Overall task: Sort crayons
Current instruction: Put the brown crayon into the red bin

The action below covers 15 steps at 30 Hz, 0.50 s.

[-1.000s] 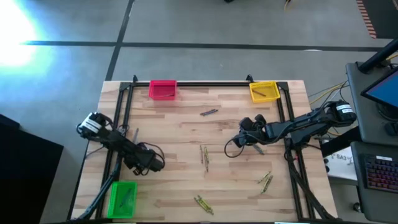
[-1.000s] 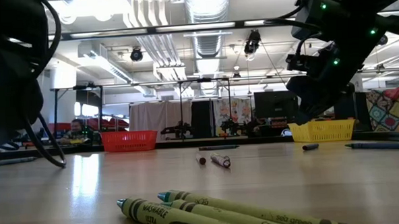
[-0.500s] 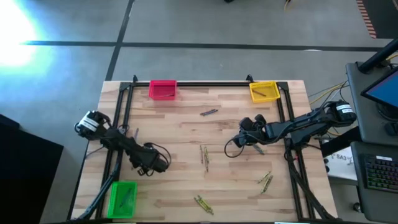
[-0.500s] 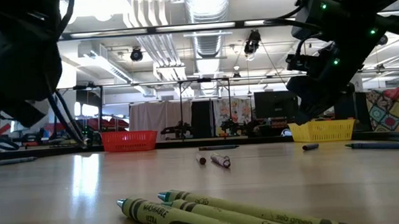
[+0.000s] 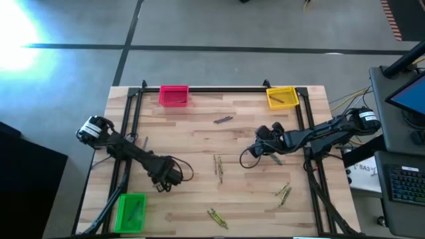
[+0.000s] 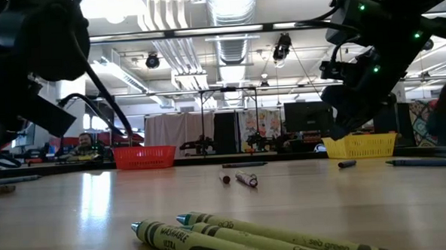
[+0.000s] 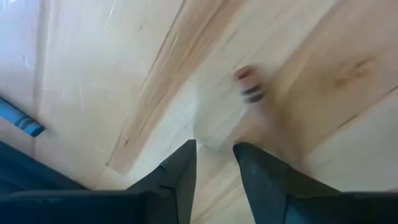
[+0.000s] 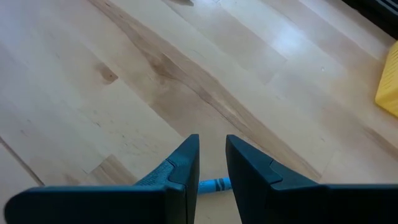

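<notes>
Looking down on your table [image 5: 199, 143], you see the left gripper [image 5: 161, 184] low over the wood near the front left, just beyond the green bin [image 5: 131, 211], which has a crayon or two lying in it. In its wrist view the two dark fingers [image 7: 180, 171] stand a narrow gap apart with bare wood between them; nothing is gripped. A blurred reddish crayon [image 7: 249, 84] lies on the table just ahead of the tips, and a blue crayon [image 7: 18, 118] shows at the edge of that view.

Your right gripper [image 5: 255, 151] hangs over the right-centre of the table. Its fingers [image 8: 180, 165] are also a narrow gap apart; a blue crayon [image 8: 211, 185] is seen between their tips, though you cannot tell whether the tips touch it.

The rest of the crayons are scattered: a greyish pair [image 5: 222, 120] toward the back centre, an olive pair [image 5: 218, 167] in the middle, more olive ones [image 5: 283, 192] at the front right, and another olive group [image 5: 216, 218] at the front edge, which fills the foreground of the low view [image 6: 235, 237]. The pink bin [image 5: 174, 95] sits at the back left and the yellow bin [image 5: 282, 97] at the back right, with a crayon inside the yellow one.
</notes>
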Available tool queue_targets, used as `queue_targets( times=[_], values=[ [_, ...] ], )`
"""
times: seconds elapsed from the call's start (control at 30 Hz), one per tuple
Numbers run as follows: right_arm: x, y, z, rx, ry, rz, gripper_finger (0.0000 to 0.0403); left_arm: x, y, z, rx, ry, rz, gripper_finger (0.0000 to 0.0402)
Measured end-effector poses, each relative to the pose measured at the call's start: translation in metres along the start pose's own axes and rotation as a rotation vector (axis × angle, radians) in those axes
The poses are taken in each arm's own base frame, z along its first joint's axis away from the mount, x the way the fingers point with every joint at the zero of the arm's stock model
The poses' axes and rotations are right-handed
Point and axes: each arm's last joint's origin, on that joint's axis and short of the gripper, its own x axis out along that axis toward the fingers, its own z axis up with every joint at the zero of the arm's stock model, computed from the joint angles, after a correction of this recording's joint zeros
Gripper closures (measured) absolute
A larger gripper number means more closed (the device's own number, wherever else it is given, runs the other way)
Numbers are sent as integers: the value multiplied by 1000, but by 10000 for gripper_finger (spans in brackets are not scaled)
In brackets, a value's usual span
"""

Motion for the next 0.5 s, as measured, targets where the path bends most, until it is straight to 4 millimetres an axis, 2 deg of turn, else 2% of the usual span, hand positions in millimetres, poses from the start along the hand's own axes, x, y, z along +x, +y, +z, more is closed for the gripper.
queue_targets(
  times=[0.27, 0.5],
  values=[
    [0, 0, 0, -1, 12, 13, 330, -1, 1, 1, -2, -19, -34, 323],
    [0, 0, -1, -3, 17, 18, 330, -2, 2, 3, -14, -49, -37, 326]
  ],
)
